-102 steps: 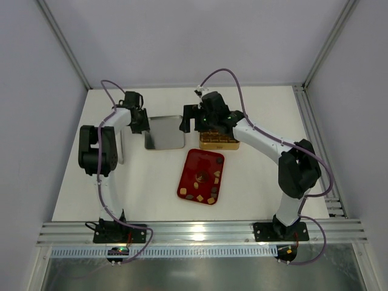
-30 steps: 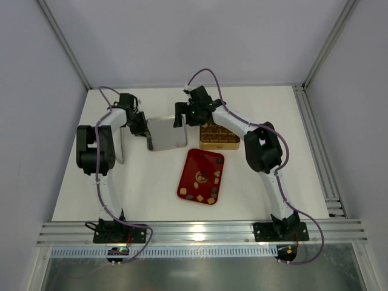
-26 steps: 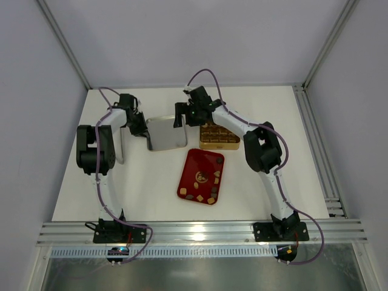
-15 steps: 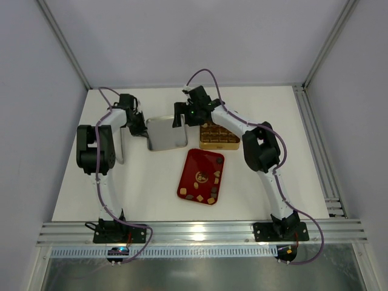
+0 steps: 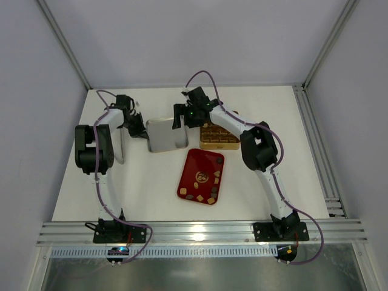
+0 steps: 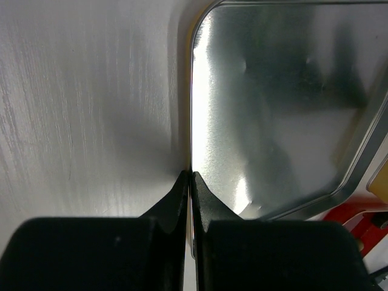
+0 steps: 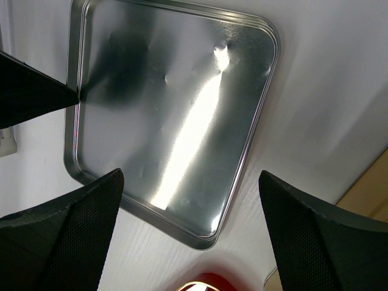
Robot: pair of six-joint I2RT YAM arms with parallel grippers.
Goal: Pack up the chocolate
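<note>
Right claw (image 7: 190, 174), spread, had swung from gold tin (image 5: 218, 134) to silver lid (image 7: 176, 103); left claw (image 6: 191, 176), pressed together at its thin rim, might slip off

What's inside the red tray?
The red rectangular tray holds small loose chocolate pieces, tan, cream and dark brown, mostly toward its near end. Nothing covers the tray from above. Whatever lies beneath each piece is hidden.
</note>
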